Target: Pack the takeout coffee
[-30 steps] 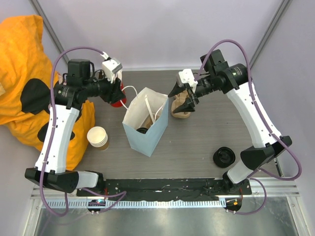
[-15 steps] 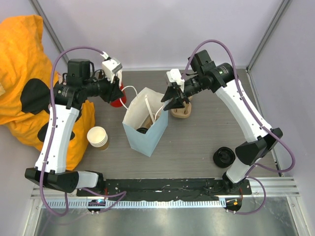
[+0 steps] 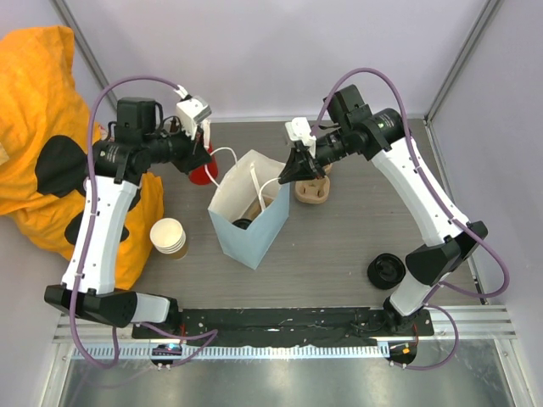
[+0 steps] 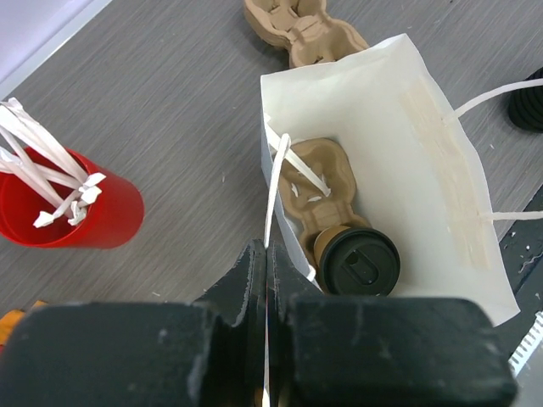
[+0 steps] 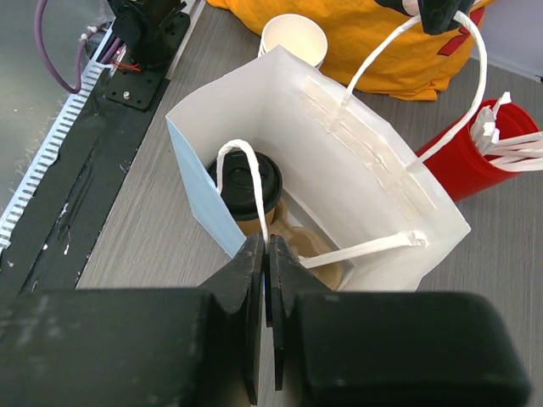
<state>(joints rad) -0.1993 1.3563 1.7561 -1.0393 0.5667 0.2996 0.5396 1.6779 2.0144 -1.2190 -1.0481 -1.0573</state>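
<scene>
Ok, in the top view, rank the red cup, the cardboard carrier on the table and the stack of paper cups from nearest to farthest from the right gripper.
From the right gripper:
1. cardboard carrier, right beside it, to the right of the bag.
2. red cup, across the bag, back left.
3. stack of paper cups, far left, nearer the arm bases.

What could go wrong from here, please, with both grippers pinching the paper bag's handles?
The left gripper and right gripper each pinch a thin handle at the fingertips; an uneven pull might slip it or tear it off the pale blue paper bag. The takeout coffee stands toward one end of the bag, so a tilted lift could tip it. The red cup beside the left gripper might get knocked.
</scene>
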